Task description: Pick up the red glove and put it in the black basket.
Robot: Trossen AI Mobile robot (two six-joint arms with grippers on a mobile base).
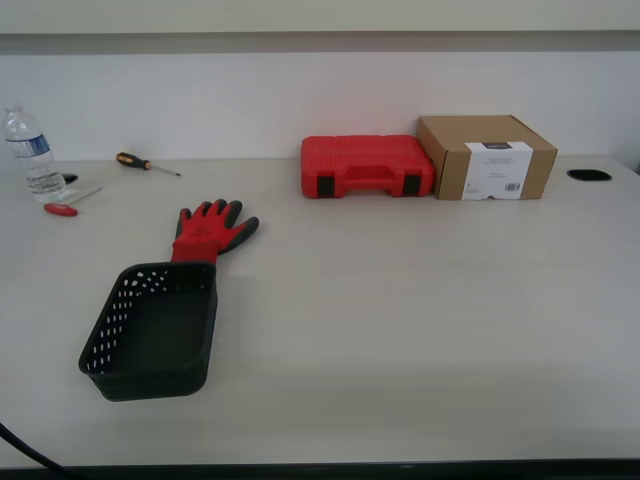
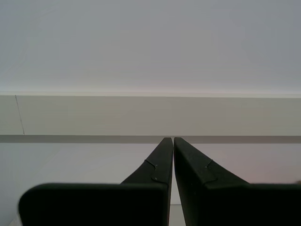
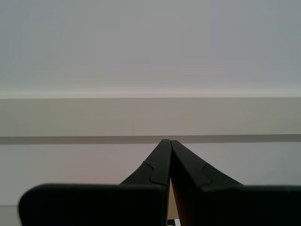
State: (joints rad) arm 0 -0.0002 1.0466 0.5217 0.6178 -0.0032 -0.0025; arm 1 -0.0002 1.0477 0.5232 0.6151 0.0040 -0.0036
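Note:
The red glove [image 1: 209, 231] lies flat on the table at the exterior view's left, its dark fingertips pointing to the back. Its cuff end touches the far end of the black basket [image 1: 153, 329], which sits in front of it and holds nothing. Neither arm shows in the exterior view. My first gripper [image 2: 173, 139] is shut with nothing in it and faces the wall. My second gripper [image 3: 168, 141] is also shut with nothing in it and faces the wall. The glove and the basket are out of both wrist views.
A red plastic case [image 1: 366, 165] and a cardboard box [image 1: 487, 156] stand at the back. A water bottle [image 1: 30, 152], a red-handled tool [image 1: 68, 206] and a screwdriver [image 1: 145, 163] lie at the back left. A dark hole [image 1: 588, 175] is in the table at right.

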